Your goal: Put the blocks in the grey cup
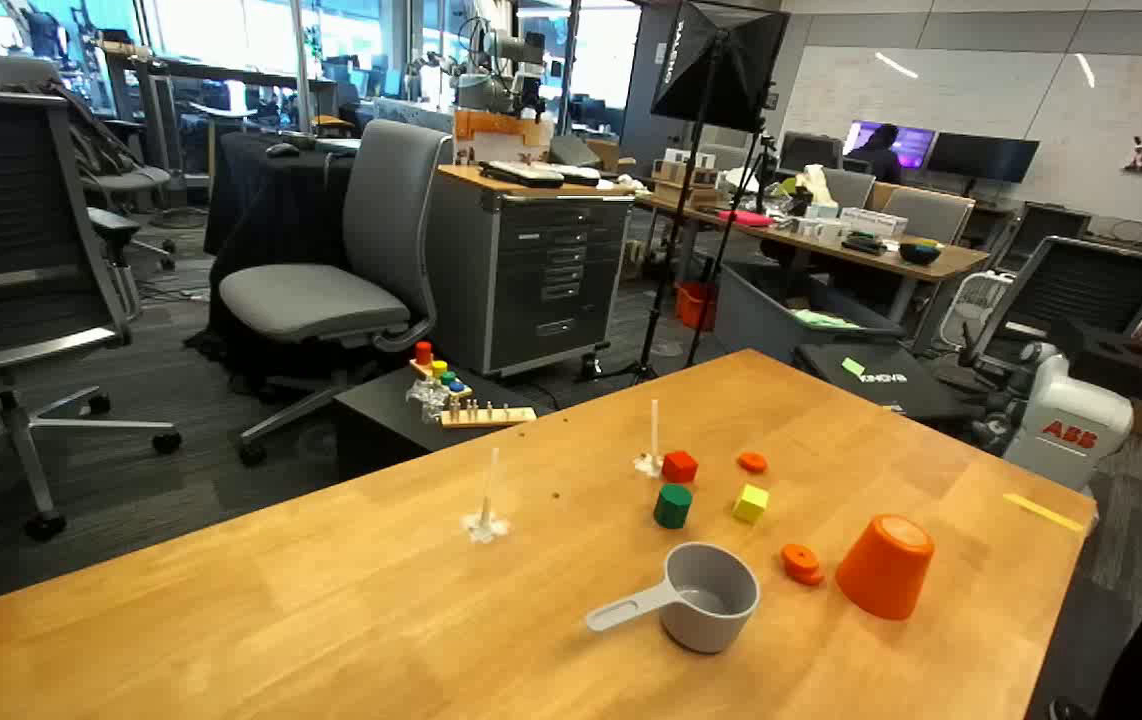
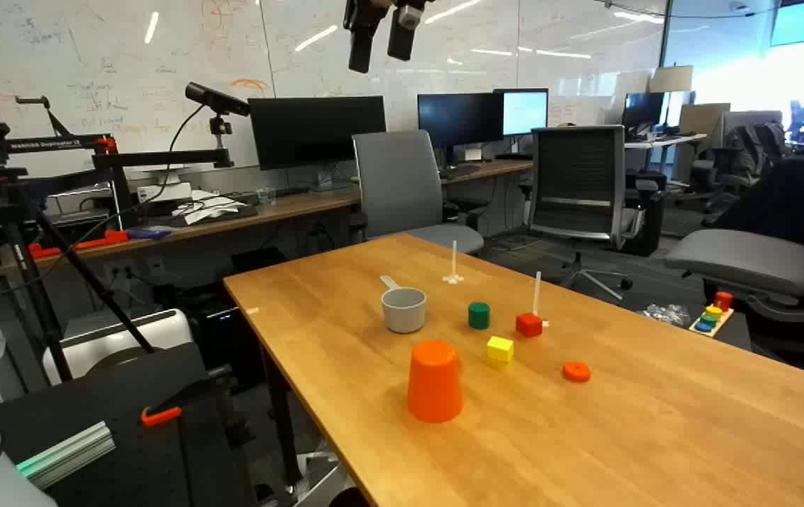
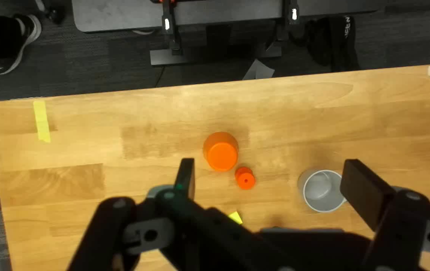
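The grey cup (image 1: 709, 600) stands upright on the table, its handle flat to one side; it also shows in an exterior view (image 2: 404, 311) and the wrist view (image 3: 317, 188), and looks empty. A green block (image 1: 673, 506) (image 2: 479, 315), a red block (image 1: 679, 467) (image 2: 529, 324) and a yellow block (image 1: 751, 504) (image 2: 500, 349) sit near it. The yellow one is partly hidden in the wrist view (image 3: 237, 217). Orange round pieces (image 1: 799, 562) (image 3: 246, 180) and another orange piece (image 1: 753, 462) (image 2: 576, 372) lie nearby. My gripper (image 3: 269, 169) (image 2: 379, 58) is open, empty, high above the table.
An upside-down orange cup (image 1: 886, 567) (image 2: 434, 384) (image 3: 221, 152) stands beside the orange pieces. Two thin upright pegs (image 1: 655, 432) (image 1: 492, 490) rise from the table (image 1: 261, 610); one is close to the red block. Yellow tape (image 3: 41, 120) marks a table corner.
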Available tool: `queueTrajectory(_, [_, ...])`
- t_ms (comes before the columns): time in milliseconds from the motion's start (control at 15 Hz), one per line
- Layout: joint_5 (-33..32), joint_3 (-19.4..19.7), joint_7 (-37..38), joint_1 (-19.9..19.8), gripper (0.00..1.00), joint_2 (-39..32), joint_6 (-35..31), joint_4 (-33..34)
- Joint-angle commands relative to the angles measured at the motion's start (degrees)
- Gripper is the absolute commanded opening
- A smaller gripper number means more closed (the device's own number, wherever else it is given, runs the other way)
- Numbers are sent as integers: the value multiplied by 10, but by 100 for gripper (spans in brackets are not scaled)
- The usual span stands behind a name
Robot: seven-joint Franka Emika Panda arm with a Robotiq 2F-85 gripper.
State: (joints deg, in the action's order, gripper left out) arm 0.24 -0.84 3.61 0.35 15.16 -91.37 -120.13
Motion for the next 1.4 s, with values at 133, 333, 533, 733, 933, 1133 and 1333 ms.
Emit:
queueTrajectory(133, [0, 0, 0, -1, 100, 1, 1, 4])
queueTrajectory(333, [-21, -4, -14, 2, 100, -25, 15, 23])
queueTrajectory(533, [-85, -12, -24, 2, 100, -105, 42, 80])
queueTrajectory(733, [-147, -22, -32, 14, 100, -207, 75, 162])
queueTrajectory(933, [-182, -29, -32, 33, 100, -290, 136, 242])
queueTrajectory(1133, [-170, -23, -26, 33, 100, -276, 99, 201])
queueTrajectory(1333, [-171, -24, -27, 36, 100, -289, 113, 223])
